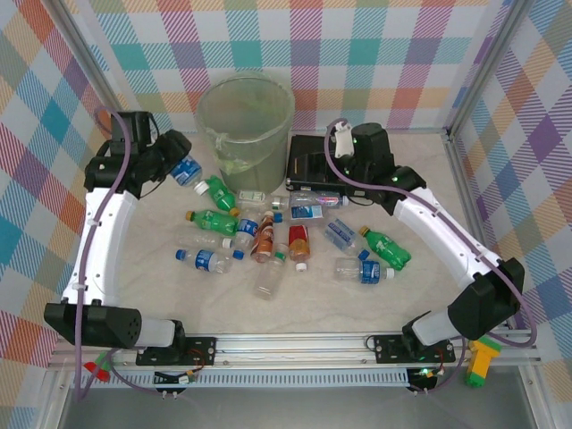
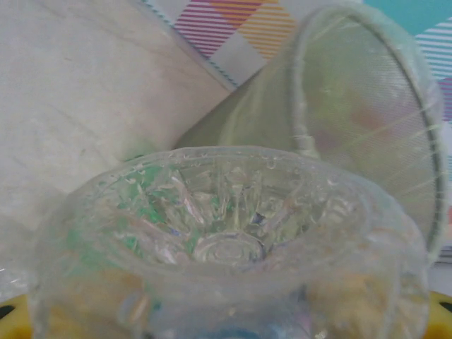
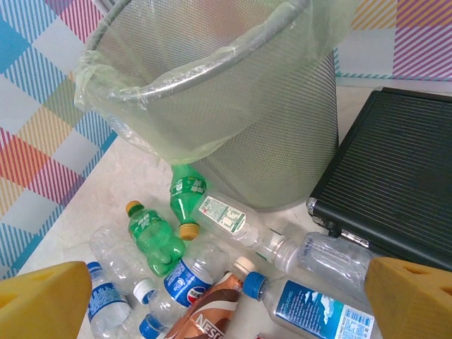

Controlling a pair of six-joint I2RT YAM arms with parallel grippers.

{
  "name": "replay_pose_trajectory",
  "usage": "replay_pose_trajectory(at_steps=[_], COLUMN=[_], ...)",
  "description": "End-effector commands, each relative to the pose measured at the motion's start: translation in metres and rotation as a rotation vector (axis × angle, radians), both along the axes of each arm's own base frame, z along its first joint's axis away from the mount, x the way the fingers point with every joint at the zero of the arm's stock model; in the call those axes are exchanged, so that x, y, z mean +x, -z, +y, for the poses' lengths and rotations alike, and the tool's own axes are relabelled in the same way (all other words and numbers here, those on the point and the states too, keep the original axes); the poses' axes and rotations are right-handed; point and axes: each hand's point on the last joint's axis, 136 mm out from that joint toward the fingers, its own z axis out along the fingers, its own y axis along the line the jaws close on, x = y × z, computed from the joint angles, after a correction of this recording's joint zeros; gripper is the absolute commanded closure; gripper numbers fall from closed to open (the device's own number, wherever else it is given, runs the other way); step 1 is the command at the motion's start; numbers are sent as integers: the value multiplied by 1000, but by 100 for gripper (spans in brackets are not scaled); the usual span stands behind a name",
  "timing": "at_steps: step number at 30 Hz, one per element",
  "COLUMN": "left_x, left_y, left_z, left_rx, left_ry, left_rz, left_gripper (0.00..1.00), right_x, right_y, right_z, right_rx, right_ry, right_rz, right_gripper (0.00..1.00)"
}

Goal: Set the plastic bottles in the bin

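The task looks barely begun. The left gripper is partly closed on a clear plastic bottle with a blue label. It holds the bottle off the pale table, just beside the left wall of the tall round translucent grey-green bin and not yet over the opening. In the left wrist view the bottle's moulded underside sits very close, with the bin's rim beyond it.

Whether any bottle already lies inside the bin I cannot tell, since nothing definite shows through the wall and the clear liner bag. About a dozen small bottles lie scattered on the table in front of the bin. Among them are a green plastic bottle, a brown-labelled bottle, a red-labelled bottle and several clear ones with blue caps.

The right gripper stands wide open and empty above the far part of this pile, near the flat black rectangular case.

As I judge it, one bottle is on its way and nearly all the rest remain to be picked up
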Motion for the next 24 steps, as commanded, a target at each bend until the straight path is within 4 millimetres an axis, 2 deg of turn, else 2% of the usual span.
replay_pose_trajectory(at_steps=[1,5,11,16,20,24], left_x=[17,39,66,91,115,144], left_y=[-29,-58,-95,-115,-120,-110], left_z=[-19,-36,-47,-56,-66,-81], left_rx=[-63,-145,-231,-274,-332,-416], left_ry=[28,57,61,53,37,41], left_rz=[-100,-218,-398,-517,-566,-537], left_gripper=[40,41,42,42,42,43], right_x=[0,-3,-8,-15,-21,-26], right_y=[-21,-24,-24,-25,-30,-37], right_z=[7,6,-1,-8,-13,-16], right_rx=[18,16,5,4,6,16], right_ry=[-34,-34,-20,-7,3,5], right_rz=[-55,-65,-68,-74,-84,-95], right_gripper=[1,1,1,1,1,1])
